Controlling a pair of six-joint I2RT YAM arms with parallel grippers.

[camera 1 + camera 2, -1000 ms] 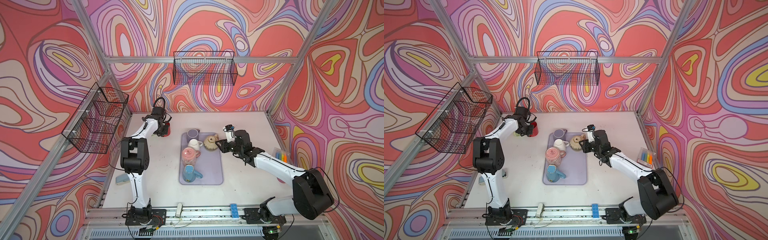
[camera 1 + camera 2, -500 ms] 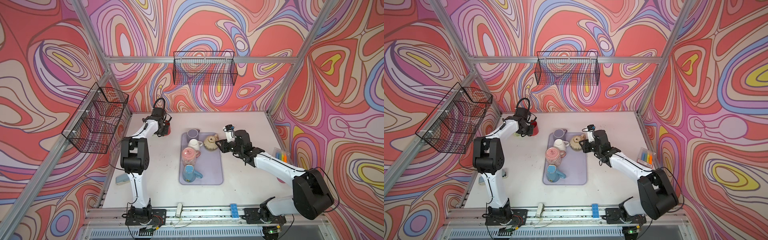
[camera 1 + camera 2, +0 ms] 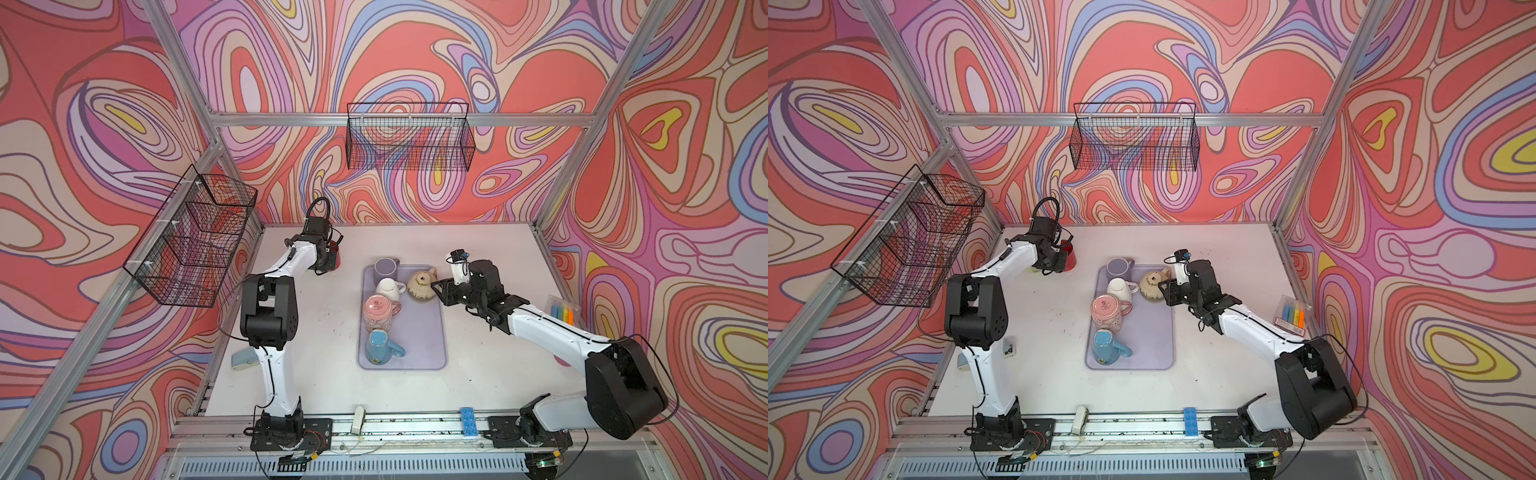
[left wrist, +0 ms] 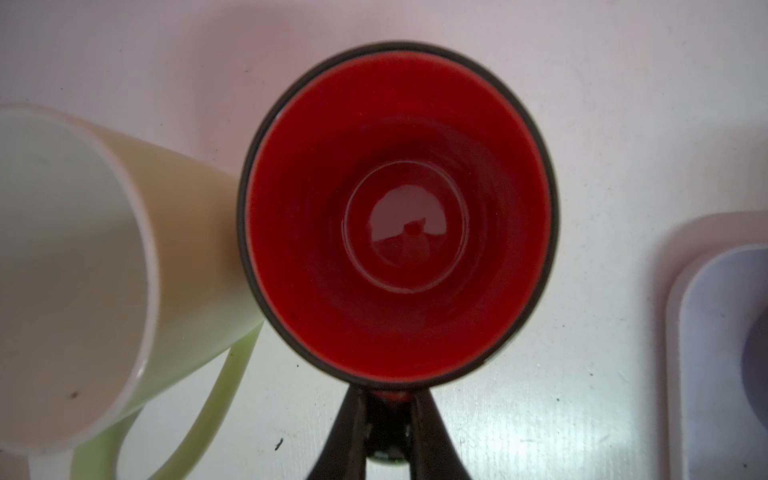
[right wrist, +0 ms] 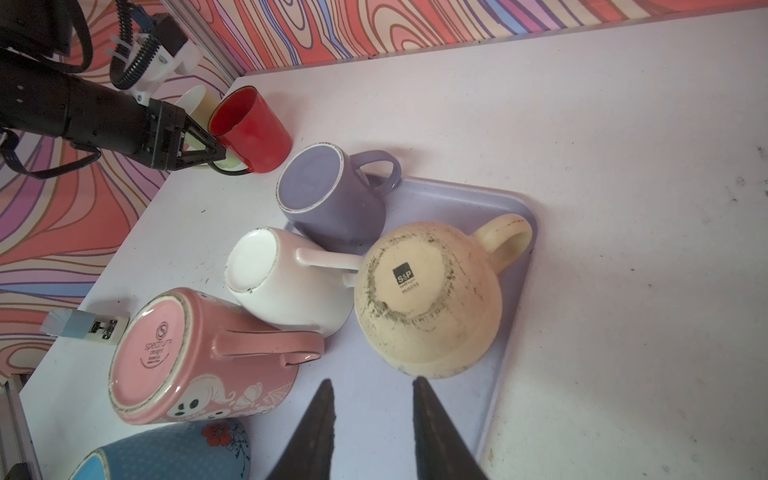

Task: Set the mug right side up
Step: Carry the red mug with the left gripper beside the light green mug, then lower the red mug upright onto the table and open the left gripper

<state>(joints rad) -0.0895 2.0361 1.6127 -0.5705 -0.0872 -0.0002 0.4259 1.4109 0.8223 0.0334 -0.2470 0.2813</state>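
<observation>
Red mug (image 4: 399, 216) is seen upright, mouth up, on the counter (image 3: 490, 374) nr its far-left corner, off the tray (image 3: 419, 332). Its handle is pinched by the L hand (image 5: 222, 151), jaws closed on it. From the L wrist cam the red inside is looked straight into. A pale-green mug (image 4: 83, 257) is stood just beside it, also mouth up, on the side away from the tray.

R hand (image 5: 372, 380) is poised low over the tray's right part, jaws apart w/ nothing between them. It is near the beige mug (image 5: 428, 299) but apart from it.

Five mugs are set on the tray, all bottoms up. The purple mug (image 5: 324, 195) is at the far end, then the white mug (image 5: 282, 282), its handle reaching to the beige mug. The pink mug (image 5: 187, 357) is mid-tray and the blue mug (image 5: 166, 453) at the near end. Those four are lined along the tray's left side; the beige mug is placed by the far-right corner.
</observation>
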